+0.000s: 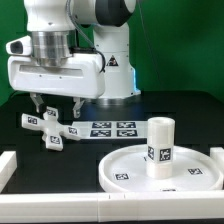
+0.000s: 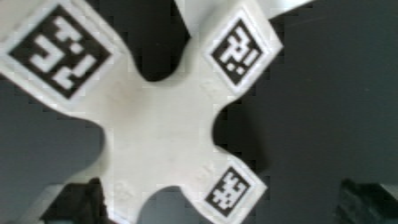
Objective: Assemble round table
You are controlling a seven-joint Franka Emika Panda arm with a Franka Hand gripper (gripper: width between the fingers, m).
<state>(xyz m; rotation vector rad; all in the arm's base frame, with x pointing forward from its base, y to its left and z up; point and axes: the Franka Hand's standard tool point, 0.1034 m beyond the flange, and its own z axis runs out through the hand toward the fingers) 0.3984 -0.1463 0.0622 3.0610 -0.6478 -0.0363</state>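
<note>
Fingers spread open, holding nothing, apparently just above the cross-shaped base piece; I should centre over one arm before closing.

The cross-shaped base is seen as white plastic, smooth and matt. Its square tags are printed in flat black and white, without shine. The round disc and the short leg are made of the same white plastic, and a soft sheen is caught along the disc's rim. The marker board is shown as a thin, flat white sheet, dull in finish. The table is covered by a black, matt surface. The arm's casing is moulded in smooth white plastic with a slight gloss.
</note>
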